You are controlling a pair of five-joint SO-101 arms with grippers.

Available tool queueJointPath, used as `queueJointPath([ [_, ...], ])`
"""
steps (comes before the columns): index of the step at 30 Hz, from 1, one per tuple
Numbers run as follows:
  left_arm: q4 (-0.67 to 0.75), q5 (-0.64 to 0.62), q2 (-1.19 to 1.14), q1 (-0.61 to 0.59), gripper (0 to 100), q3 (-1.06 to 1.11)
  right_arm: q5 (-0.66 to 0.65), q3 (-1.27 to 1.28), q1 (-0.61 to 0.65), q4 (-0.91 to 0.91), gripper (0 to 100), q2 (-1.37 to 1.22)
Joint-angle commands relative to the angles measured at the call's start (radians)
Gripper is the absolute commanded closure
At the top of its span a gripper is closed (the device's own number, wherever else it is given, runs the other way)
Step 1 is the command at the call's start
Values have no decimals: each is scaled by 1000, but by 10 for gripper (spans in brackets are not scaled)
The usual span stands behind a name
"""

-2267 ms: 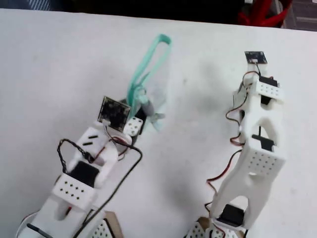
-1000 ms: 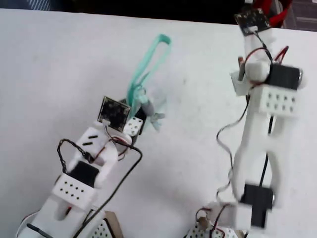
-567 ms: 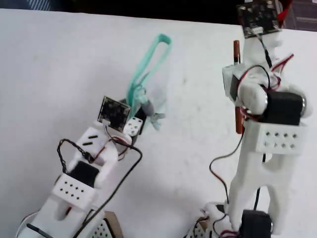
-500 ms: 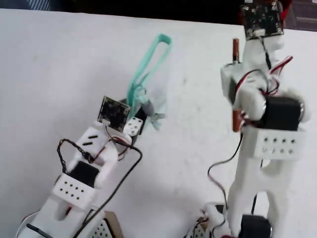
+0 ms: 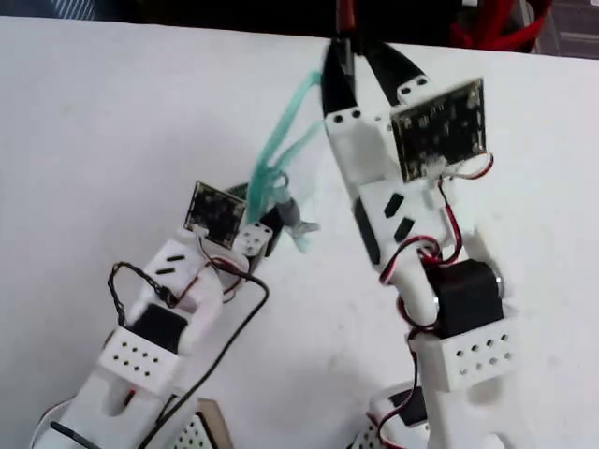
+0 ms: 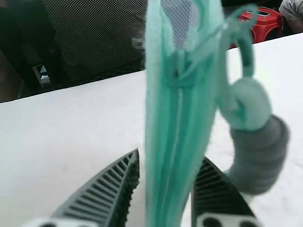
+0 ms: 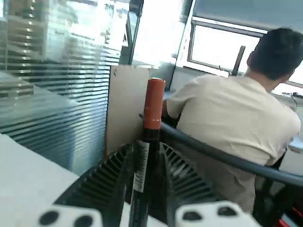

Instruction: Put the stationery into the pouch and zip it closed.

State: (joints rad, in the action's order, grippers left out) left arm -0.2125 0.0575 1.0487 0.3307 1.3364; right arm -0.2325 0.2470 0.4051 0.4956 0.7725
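From above, the table (image 5: 94,112) was bright and evenly lit. Only soft, pale shadows lay beside my arms, and the room past its far edge was dark. My right arm (image 5: 412,215) looked smeared there, and so did the pouch (image 5: 281,150). At my left wrist the pouch stood so near the lens that it was out of focus, its edges soft, with a dim room behind it and the table almost glaring white. At my right wrist, daylight poured through the window (image 7: 156,33) — washed out to white — and the pen (image 7: 152,109) was backlit, its barrel dark.
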Motion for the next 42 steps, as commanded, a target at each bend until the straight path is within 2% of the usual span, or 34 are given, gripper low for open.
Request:
queueJointPath([
  [1, 20, 0, 4, -5, 826, -6, 8, -6, 48, -128, 981, 21],
  [18, 23, 0, 4, -5, 824, -6, 0, 63, 64, -369, 981, -223],
  [25, 23, 0, 4, -5, 824, -8, 0, 141, 36, -335, 981, -236],
  [34, 23, 0, 4, -7, 824, -9, 0, 304, 16, -317, 981, -94],
  [42, 23, 0, 4, -7, 824, -9, 0, 310, 19, -176, 981, -33],
])
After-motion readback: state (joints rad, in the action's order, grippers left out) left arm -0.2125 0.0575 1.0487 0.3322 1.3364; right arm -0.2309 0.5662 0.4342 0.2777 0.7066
